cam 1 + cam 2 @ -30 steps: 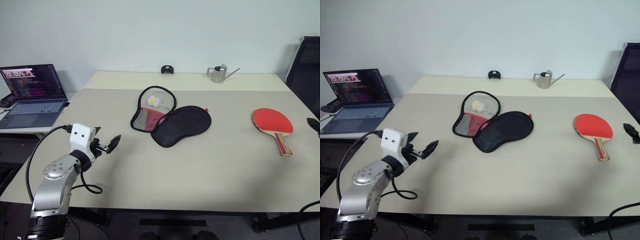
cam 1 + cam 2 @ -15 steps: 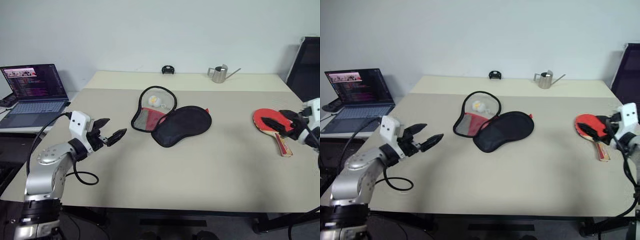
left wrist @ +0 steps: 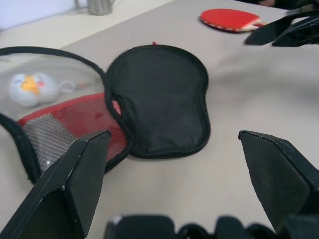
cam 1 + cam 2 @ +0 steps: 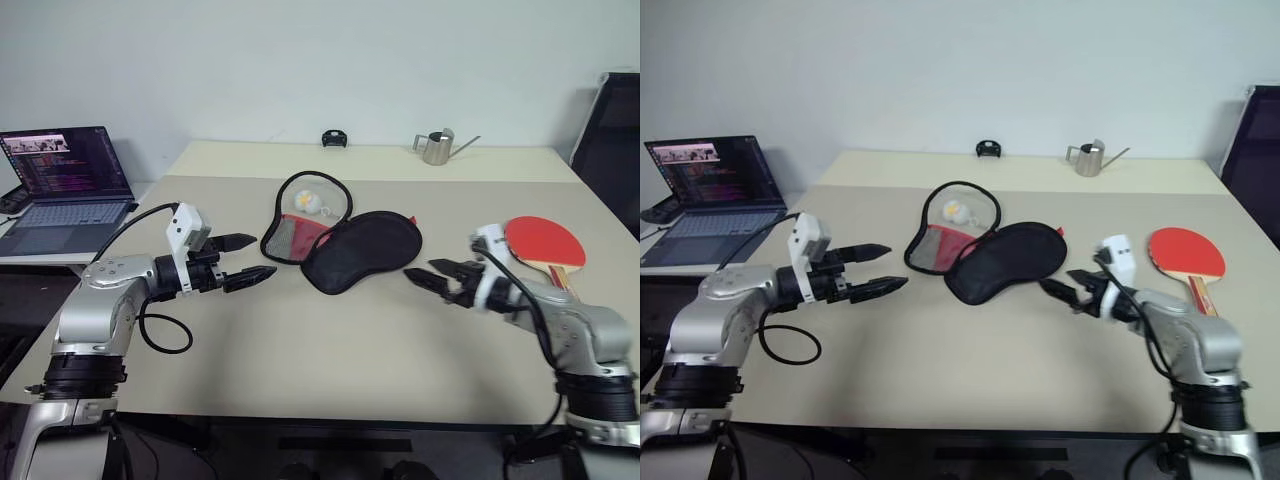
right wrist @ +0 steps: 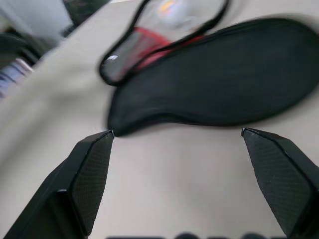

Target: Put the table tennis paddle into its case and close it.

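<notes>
Left gripper: your left gripper [image 4: 244,260] hovers over the table's left part, level with the case, its two black fingers spread wide with nothing between them. It points toward the case and stands apart from it.

Right gripper: your right gripper [image 4: 436,275] hangs above the table just right of the case's wide, rounded end, jaws wide apart, nothing held. The tips face the case and stop short of touching it.

Case: the case [image 4: 362,250] lies unzipped near the middle of the table [image 4: 330,350], a little toward the far edge. Its black flap is folded out flat toward you. The other half, behind it and to the left, tilts up from the table, showing red lining and mesh.

Inside the case: a small white ball-like trinket with an orange mark [image 3: 31,87] sits in the raised half, against the mesh.

Paddle: the table tennis paddle [image 4: 544,244] rests flat near the table's right edge, red face up, handle pointing toward the near edge. It lies well apart from the case, behind and to the right of your right gripper, untouched.

Far edge: a small metal watering can [image 4: 437,147] and a small black object [image 4: 334,139] stand along the back edge.

Off the left side: an open laptop [image 4: 66,188] sits on a lower surface beside the table's left edge, screen lit.
</notes>
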You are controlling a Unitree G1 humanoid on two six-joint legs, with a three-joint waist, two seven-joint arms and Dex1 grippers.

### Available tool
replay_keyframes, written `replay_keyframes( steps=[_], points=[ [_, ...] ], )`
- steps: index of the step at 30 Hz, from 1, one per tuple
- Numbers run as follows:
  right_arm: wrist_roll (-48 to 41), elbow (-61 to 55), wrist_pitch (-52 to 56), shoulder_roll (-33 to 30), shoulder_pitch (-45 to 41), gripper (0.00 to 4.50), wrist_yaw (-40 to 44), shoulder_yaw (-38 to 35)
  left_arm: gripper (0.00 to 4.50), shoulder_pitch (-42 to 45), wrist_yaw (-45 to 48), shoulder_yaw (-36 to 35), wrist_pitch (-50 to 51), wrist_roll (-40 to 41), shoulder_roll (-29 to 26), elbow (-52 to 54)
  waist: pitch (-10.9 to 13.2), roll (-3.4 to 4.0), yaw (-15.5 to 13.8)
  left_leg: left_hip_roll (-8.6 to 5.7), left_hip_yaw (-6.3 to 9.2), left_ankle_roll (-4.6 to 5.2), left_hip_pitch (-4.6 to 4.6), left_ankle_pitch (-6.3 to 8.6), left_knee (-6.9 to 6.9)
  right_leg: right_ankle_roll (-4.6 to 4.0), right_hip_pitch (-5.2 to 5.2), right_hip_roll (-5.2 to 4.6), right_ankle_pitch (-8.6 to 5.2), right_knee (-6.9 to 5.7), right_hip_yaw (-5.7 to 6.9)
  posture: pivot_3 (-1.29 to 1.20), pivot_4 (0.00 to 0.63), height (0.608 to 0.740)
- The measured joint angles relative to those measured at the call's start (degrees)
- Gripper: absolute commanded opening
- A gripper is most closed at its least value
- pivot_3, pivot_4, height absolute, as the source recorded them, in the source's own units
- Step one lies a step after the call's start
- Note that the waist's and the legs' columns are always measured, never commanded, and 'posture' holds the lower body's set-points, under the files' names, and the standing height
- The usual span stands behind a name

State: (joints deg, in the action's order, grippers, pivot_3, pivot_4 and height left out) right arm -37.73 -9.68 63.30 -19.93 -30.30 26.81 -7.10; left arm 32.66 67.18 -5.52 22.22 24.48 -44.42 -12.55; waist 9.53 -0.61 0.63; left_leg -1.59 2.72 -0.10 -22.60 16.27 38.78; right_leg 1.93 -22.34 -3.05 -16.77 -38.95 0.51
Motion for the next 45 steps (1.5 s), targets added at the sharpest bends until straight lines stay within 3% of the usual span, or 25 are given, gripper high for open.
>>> replay_keyframes(
  steps=[7,22,32,35,45],
  points=[
    [3.61,6.93,-0.20,6.35,-2.42,4.50,-4.28,6.17,4.48,0.96,1.76,0.33,-1.20,-0.90,-0.78,-1.58,0.00,-0.01,0.24,-0.07,0.02,0.00,-0.07,0.00,0.01,0.00,-0.03,-0.02,0.00,0.05,0.02,0.00,0.150,0.740],
    [11.48,24.26,-10.91,17.34,-10.35,4.50,-9.65,6.07,4.48,0.99,2.39,0.70,-1.35,-1.84,-1.32,-1.45,0.01,0.00,1.31,-0.04,0.00,-0.02,-0.10,-0.01,-0.01,0.00,-0.20,0.02,0.00,-0.05,-0.03,0.00,0.150,0.740],
    [13.30,28.03,-14.11,21.39,-11.69,4.50,-11.14,6.23,4.48,1.02,2.29,0.74,-1.36,-1.96,-1.32,-1.42,0.01,0.01,1.32,-0.04,0.00,-0.05,-0.20,-0.03,-0.01,0.00,-0.35,0.02,0.00,-0.09,-0.05,0.00,0.150,0.740],
    [14.05,28.15,-14.56,22.36,-11.68,3.95,-12.08,6.22,4.50,1.01,2.29,0.74,-1.35,-1.96,-1.32,-1.19,0.01,0.01,1.32,-0.04,0.00,-0.07,-0.20,-0.04,-0.01,0.00,-0.36,0.02,0.00,-0.11,-0.06,0.00,0.150,0.740],
    [12.98,28.59,-12.16,25.26,-11.60,0.38,-15.83,1.47,4.50,0.05,2.37,0.76,-1.35,-1.99,-1.46,-0.60,0.01,0.01,1.32,-0.04,0.01,-0.11,-0.23,-0.06,-0.02,0.00,-0.40,0.02,0.00,-0.11,-0.06,0.00,0.150,0.740]
  ],
)
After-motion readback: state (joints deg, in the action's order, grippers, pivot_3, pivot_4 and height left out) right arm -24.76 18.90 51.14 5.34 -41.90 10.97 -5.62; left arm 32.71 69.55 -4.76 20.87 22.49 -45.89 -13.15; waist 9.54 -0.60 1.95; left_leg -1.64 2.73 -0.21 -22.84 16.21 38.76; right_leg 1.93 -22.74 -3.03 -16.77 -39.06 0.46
